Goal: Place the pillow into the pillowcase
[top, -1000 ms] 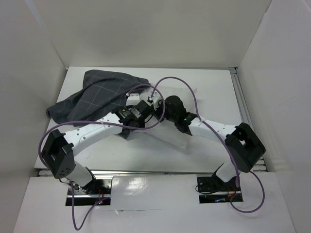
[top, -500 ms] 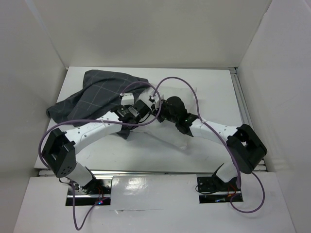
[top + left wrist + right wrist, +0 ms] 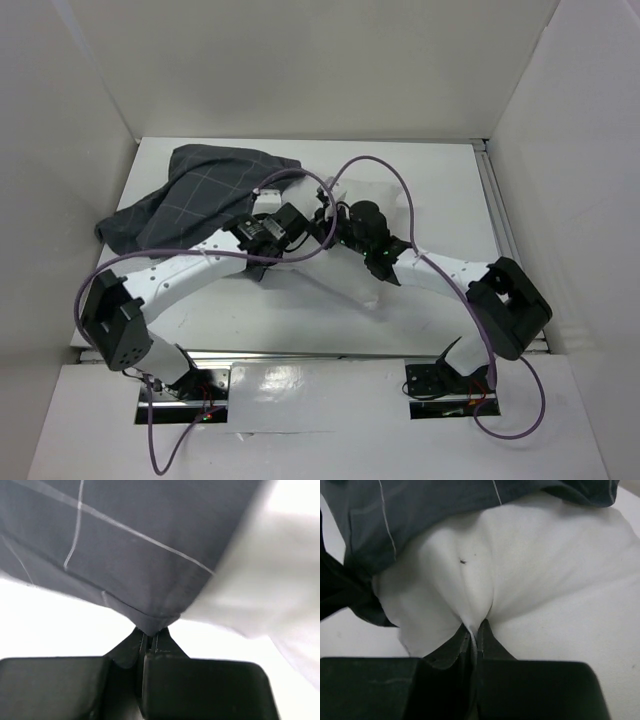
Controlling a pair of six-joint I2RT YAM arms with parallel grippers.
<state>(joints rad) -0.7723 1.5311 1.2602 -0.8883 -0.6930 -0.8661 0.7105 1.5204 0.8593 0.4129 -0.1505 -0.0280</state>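
The pillowcase (image 3: 195, 195) lies bunched on the far left part of the table (image 3: 440, 170), one end stretching toward the table's middle. There its dark checked edge laps over the pillow (image 3: 545, 555), which rests on the table under both wrists. The left fingers (image 3: 155, 642) are clenched on a hemmed corner of the pillowcase. The right fingers (image 3: 479, 639) are clenched too, pinching a fold of the pillow's white cover just below the dark edge. Both arms meet near the table's middle.
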